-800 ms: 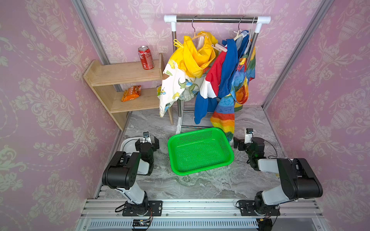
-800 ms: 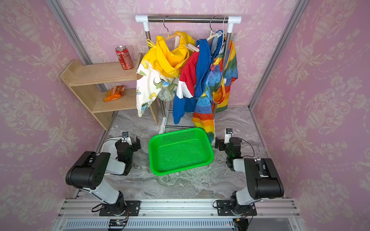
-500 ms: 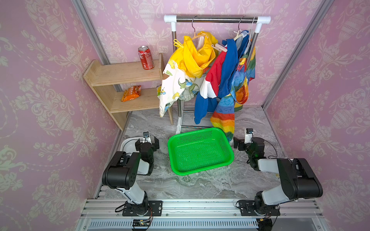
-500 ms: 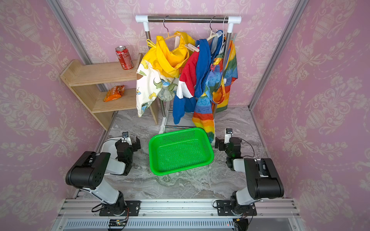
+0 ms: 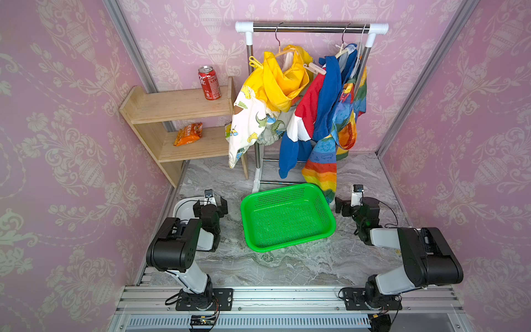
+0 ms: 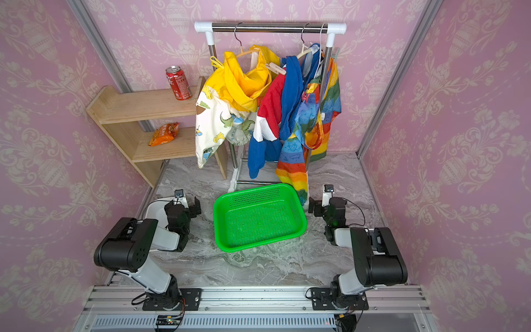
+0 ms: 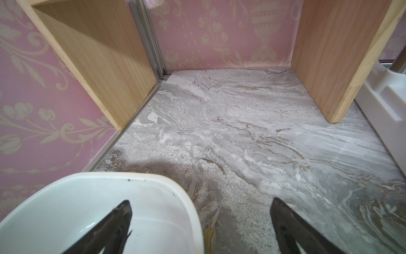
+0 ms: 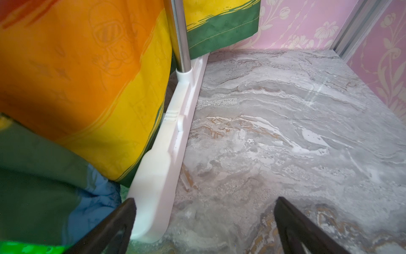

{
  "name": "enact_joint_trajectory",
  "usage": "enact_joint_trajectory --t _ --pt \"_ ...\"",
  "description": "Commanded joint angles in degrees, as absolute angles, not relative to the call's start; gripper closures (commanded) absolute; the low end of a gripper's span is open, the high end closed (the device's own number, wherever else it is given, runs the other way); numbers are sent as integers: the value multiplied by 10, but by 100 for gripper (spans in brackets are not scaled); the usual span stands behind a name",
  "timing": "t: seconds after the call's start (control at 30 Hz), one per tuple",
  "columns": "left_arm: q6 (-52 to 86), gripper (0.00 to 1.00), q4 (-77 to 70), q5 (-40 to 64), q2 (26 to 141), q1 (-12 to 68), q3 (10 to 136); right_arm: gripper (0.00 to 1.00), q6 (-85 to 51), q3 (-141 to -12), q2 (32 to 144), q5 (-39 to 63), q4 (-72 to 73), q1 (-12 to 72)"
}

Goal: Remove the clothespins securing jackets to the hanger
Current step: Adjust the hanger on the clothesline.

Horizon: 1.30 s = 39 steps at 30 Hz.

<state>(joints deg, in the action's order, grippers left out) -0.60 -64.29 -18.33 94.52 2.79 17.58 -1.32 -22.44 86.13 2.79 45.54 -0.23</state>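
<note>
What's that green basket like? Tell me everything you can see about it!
The green basket is bright plastic, rectangular with rounded corners, a smooth rim, and walls and bottom full of little holes. It is empty and sits the right way up on the marble tabletop, turned slightly askew, in front of the clothes rack. A striped sleeve of the rainbow jacket hangs down by its far corner; whether they touch cannot be told.

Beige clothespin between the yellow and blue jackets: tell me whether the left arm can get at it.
Probably yes, reach uncertain: the beige clothespin juts out uncovered, high up, while the left gripper sits open and low near the green basket.
</note>
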Motion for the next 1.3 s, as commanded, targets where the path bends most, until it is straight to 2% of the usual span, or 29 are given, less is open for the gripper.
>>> enact_joint_trajectory --t 0.0,0.33,0.4,0.47,0.6,0.73,0.83,0.9,1.0,1.07,1.13,1.27 --pt "-1 1 -629 -172 943 24 184 0 -15 -234 861 32 448 1" --pt "0 1 -626 -175 942 23 185 0 -15 -234 861 32 448 1" --pt "6 1 -620 -211 937 25 189 0 -17 -238 858 25 440 1" --pt "11 1 -585 -200 923 24 196 0 -24 -262 842 9 385 0" --pt "0 1 -606 -188 909 25 183 0 3 -412 815 -50 85 9" --pt "-2 1 -403 -182 785 30 243 0 22 -464 781 -23 16 20" --pt "-9 1 -397 -154 733 30 276 0 -40 -503 758 -50 -35 27" --pt "6 1 -321 -130 707 32 326 0 -79 -526 741 -55 -70 35" --pt "88 1 -137 -146 684 37 450 0 -141 -558 710 -92 -127 66" --pt "135 1 -64 -121 680 44 510 0 -168 -584 687 -118 -165 100" --pt "188 1 -46 -92 677 58 540 0 -209 -620 668 -148 -216 135" --pt "301 1 -22 -69 689 131 594 0 -316 -668 638 -128 -282 190"
